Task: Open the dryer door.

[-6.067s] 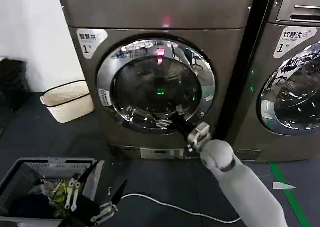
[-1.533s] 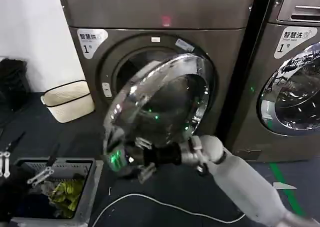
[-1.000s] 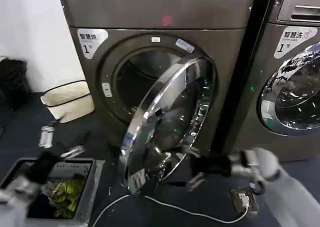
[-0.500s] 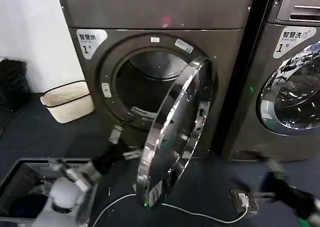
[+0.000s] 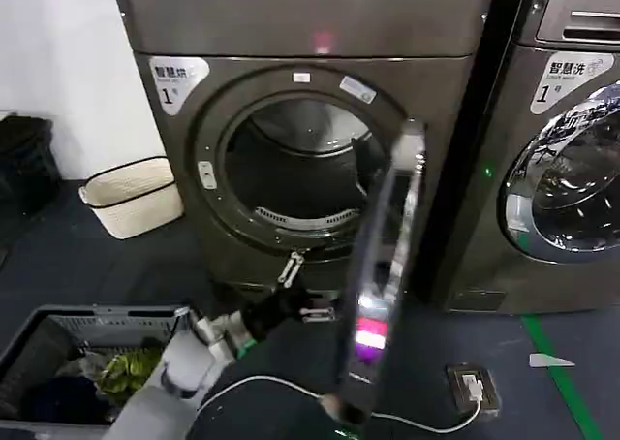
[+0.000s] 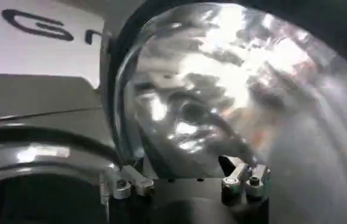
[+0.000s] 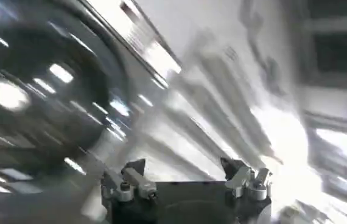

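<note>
Left gripper (image 5: pixel 302 290) is reaching in from the lower left of the head frame toward lower centre, fingers spread apart and holding nothing; one finger is pointing up toward the lower edge of the drum opening, the other lying level toward the door. In the left wrist view the same gripper (image 6: pixel 185 181) is showing both fingertips parted, with the curved glass bowl of the door just beyond them.

Right gripper (image 7: pixel 185 181) is appearing in the right wrist view with its two fingertips standing apart, nothing between them; the background there is streaked and unreadable.

The large round porthole door with chrome rim and dark tinted glass (image 5: pixel 381 275) is standing swung wide open, seen nearly edge-on, running from centre right of the frame down to lower centre. It is hanging just beside the left gripper; contact cannot be told.

Behind it the bronze-grey dryer (image 5: pixel 310 33) is filling the upper centre, its round drum opening (image 5: pixel 295 173) exposed; the drum is looking dark inside, with no load visible.

Grey plastic laundry basket (image 5: pixel 107 316) is sitting at the lower left corner, holding crumpled clothing, a yellow-green piece (image 5: pixel 124 372) among darker items. A cream-coloured basket (image 5: pixel 131 198) is standing on the floor at middle left against the white wall; its contents are not visible.

A second machine with a chrome round door (image 5: pixel 562 178) is standing at the right edge. A white cable (image 5: pixel 281 390) is lying across the dark floor at bottom centre.
</note>
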You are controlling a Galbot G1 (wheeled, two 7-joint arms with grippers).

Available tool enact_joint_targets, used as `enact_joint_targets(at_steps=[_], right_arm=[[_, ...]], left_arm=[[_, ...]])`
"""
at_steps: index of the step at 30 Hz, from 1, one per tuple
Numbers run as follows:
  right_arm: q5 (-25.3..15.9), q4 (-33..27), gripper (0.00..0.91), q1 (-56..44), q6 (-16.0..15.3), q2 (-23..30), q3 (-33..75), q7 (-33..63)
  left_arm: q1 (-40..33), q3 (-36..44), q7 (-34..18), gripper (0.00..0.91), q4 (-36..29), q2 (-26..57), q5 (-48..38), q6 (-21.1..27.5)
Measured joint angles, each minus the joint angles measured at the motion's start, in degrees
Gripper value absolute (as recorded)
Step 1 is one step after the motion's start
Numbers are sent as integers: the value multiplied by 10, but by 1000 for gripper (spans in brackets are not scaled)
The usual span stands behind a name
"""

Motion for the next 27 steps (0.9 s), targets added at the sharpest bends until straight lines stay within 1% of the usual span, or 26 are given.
enact_joint_targets(at_steps=[3, 8, 17, 19, 23, 27], right_arm=[[-10, -11, 907, 1, -10, 13, 43, 13], [-13, -33, 907, -5, -10, 31, 103, 21], [-10, -100, 907, -20, -9, 26, 200, 59], [-3, -109, 907, -22, -2, 26, 213, 63], [8, -115, 907, -25, 7, 29, 233, 64], [8, -115, 907, -24, 6, 33, 242, 66]], left_arm=[[-25, 34, 0, 907, 13, -14, 2, 1], [-73, 96, 1, 907, 40, -45, 5, 2], [-153, 191, 1, 907, 112, -119, 11, 4], [-169, 210, 1, 907, 130, -138, 13, 4], [-202, 240, 1, 907, 170, -178, 19, 5], [-231, 264, 1, 907, 215, -222, 26, 5]])
